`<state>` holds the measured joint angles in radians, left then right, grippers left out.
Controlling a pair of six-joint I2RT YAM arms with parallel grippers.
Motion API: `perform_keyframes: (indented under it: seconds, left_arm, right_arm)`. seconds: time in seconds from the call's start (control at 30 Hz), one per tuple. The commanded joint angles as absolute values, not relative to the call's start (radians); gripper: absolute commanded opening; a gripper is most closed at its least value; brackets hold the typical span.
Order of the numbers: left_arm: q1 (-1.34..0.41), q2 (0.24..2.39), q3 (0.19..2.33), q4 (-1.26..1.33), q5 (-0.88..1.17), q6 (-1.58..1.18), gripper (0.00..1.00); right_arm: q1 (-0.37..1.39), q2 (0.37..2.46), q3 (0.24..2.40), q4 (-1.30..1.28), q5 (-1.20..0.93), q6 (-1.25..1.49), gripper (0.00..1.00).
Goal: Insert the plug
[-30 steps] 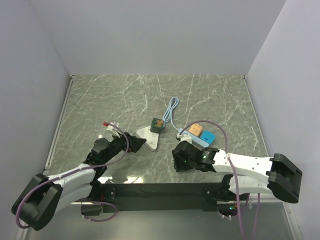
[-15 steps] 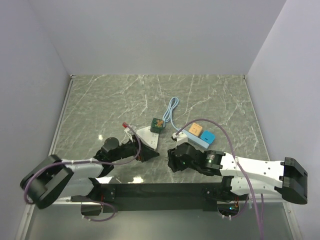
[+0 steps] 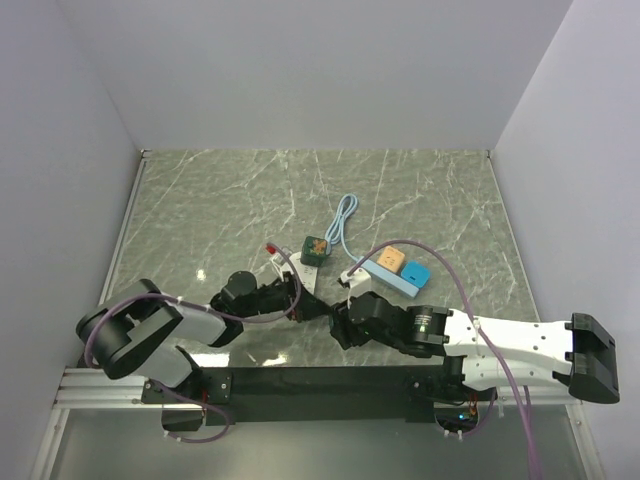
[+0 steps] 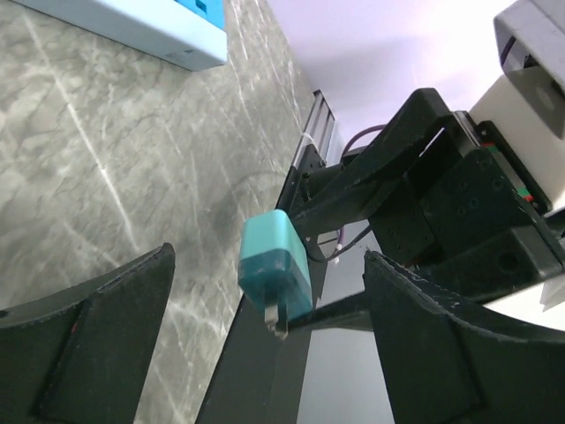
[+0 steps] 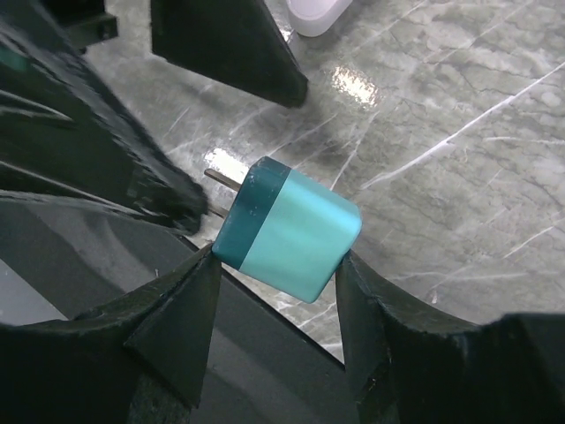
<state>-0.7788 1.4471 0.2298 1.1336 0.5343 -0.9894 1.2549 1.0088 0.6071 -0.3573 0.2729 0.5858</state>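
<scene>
My right gripper (image 5: 275, 257) is shut on the plug (image 5: 287, 228), a teal cube with a darker end and two metal prongs; one finger presses on each side. The prongs point at my left gripper, whose black fingers (image 5: 229, 44) fill the top and left of the right wrist view. The left wrist view has the plug (image 4: 275, 269) hanging in the wide gap of my open left gripper (image 4: 269, 258), touching neither finger. Seen from above, both grippers (image 3: 300, 305) (image 3: 342, 325) meet near the table's front edge. The light-blue power strip (image 3: 392, 277) lies just behind them.
An orange block (image 3: 392, 259) and a blue block (image 3: 417, 273) sit on the strip. A green cube (image 3: 315, 247), a white flat piece (image 3: 297, 272) and a coiled pale-blue cable (image 3: 345, 220) lie behind. Grey walls enclose the table.
My left arm has swung right along the table front until its open jaws face the plug. The right gripper has shifted a little left with the plug.
</scene>
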Motion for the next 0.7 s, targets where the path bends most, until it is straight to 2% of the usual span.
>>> perform_keyframes:
  seconds: [0.0, 0.17, 0.3, 0.47, 0.57, 0.6, 0.67]
  left_arm:
    - [-0.802, 1.486, 0.279, 1.198, 0.549, -0.997, 0.92]
    - [-0.827, 1.535, 0.296, 1.226, 0.565, -1.014, 0.84]
    - [-0.834, 1.551, 0.298, 1.238, 0.561, -1.017, 0.69]
    - [-0.842, 1.557, 0.305, 1.25, 0.578, -1.019, 0.57]
    - [-0.845, 1.583, 0.299, 1.314, 0.607, -1.04, 0.43]
    - [-0.844, 1.594, 0.298, 1.363, 0.617, -1.051, 0.31]
    - [-0.845, 1.624, 0.298, 1.416, 0.649, -1.081, 0.19]
  right_arm:
    - [1.267, 0.979, 0.649, -0.314, 0.318, 0.586, 0.38]
    - [1.27, 0.965, 0.647, -0.322, 0.342, 0.594, 0.38]
    - [1.27, 0.943, 0.635, -0.311, 0.348, 0.597, 0.37]
    - [1.272, 0.927, 0.626, -0.307, 0.35, 0.601, 0.37]
    - [1.272, 0.923, 0.623, -0.302, 0.351, 0.6, 0.38]
    - [1.272, 0.923, 0.623, -0.302, 0.356, 0.607, 0.43]
    - [1.272, 0.919, 0.626, -0.307, 0.364, 0.609, 0.5]
